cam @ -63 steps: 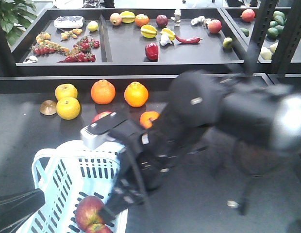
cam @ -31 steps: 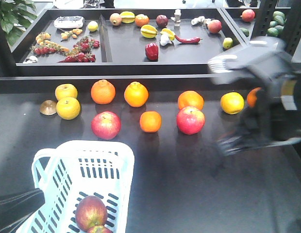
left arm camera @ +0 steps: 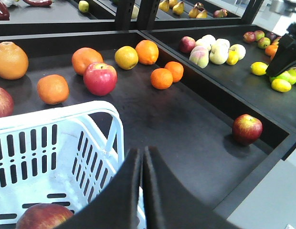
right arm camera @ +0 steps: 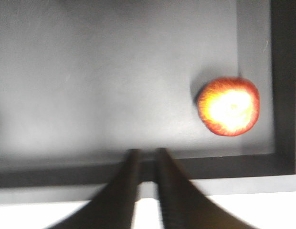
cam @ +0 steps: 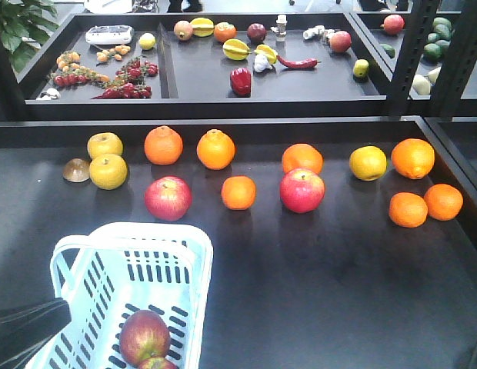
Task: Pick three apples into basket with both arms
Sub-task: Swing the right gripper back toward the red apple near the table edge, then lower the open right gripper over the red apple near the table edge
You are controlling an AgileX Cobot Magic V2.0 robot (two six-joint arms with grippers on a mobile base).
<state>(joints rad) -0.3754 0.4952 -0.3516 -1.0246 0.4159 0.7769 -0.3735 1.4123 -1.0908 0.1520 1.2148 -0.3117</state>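
From the front view I saw the basket (cam: 131,254) at the bench's (cam: 315,292) near left corner, with two apples (cam: 144,335) inside; the left claw showed beside it. In the left wrist view, the left claw (left arm camera: 142,157) was clenched and empty over the basket rim. In the right wrist view, the right claw (right arm camera: 147,160) was nearly clenched, empty, and the third apple (right arm camera: 229,106) lay ahead to its right. I judged it must release wide and centre first.

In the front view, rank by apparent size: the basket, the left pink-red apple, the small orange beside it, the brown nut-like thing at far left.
1. basket
2. left pink-red apple
3. small orange
4. brown thing

The basket sits nearest the camera and is cut off by the frame.
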